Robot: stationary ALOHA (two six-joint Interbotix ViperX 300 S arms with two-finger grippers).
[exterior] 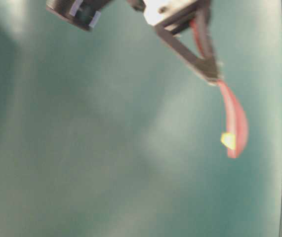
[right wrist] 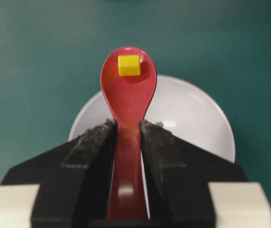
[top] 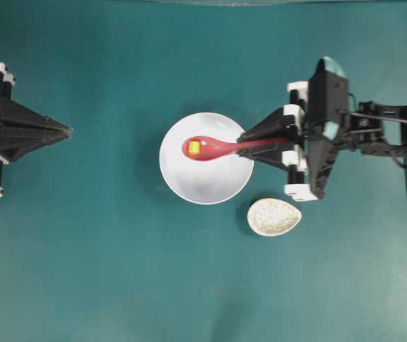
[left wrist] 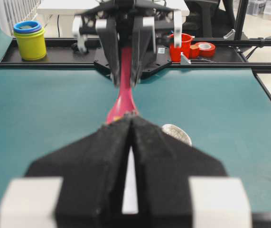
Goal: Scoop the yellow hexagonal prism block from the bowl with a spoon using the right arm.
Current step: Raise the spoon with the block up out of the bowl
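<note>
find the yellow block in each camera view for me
Overhead: yellow block left of centre, in the spoon above the white bowl.
Table-level: right side, on the spoon's tip.
Left wrist: centre, just partly showing in the spoon.
Right wrist: upper middle, near the scoop's tip.
Shared landmark: the spoon.

Robotics lab bench: teal mat-covered table framed by a black metal rail; behind that rail, stacked yellow and blue plastic cups, a red plastic cup, red tape rolls.
</note>
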